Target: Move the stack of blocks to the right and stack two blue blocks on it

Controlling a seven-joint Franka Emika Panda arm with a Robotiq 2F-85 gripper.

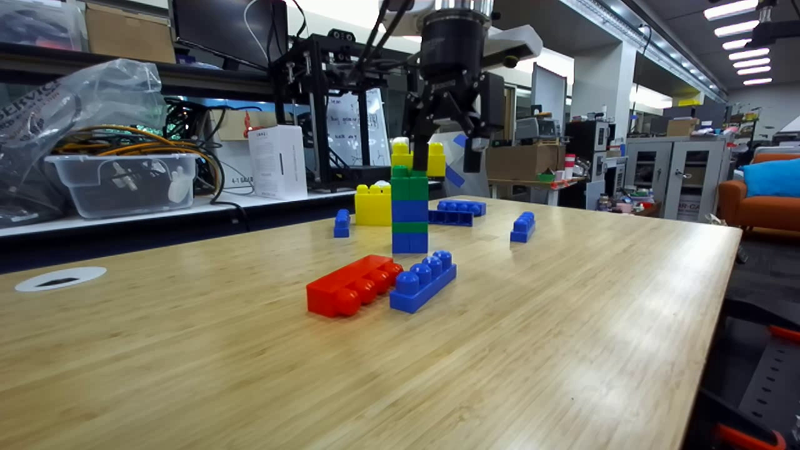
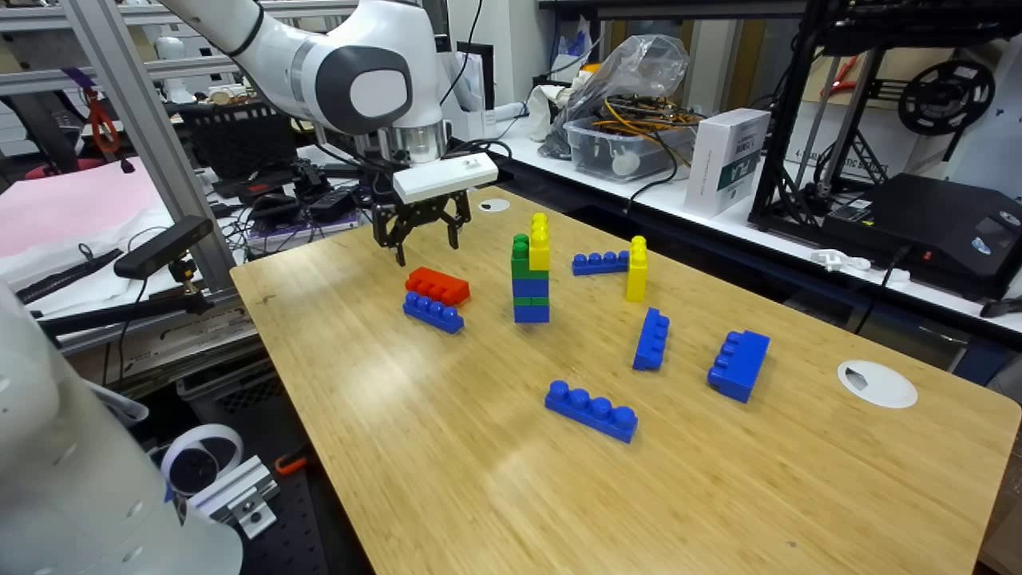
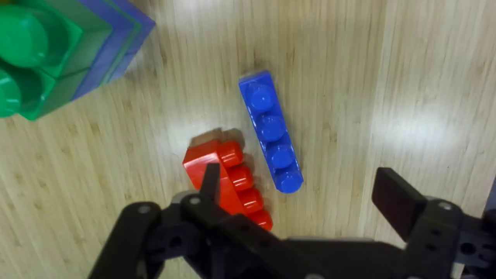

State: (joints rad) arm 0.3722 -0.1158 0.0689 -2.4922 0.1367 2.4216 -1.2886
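A narrow gap separates a slim blue four-stud plastic brick (image 3: 272,131) from a red four-stud plastic brick (image 3: 229,188); along the blue brick's other side, bare wooden bench (image 3: 341,97) gives broad room. A tall tower of blue, green and yellow plastic bricks (image 2: 531,287) blocks low, straight passage from that pair toward an upright yellow plastic brick (image 2: 636,275).

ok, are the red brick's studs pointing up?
No, the red four-stud brick lies on its side, studs facing the blue four-stud brick beside it.
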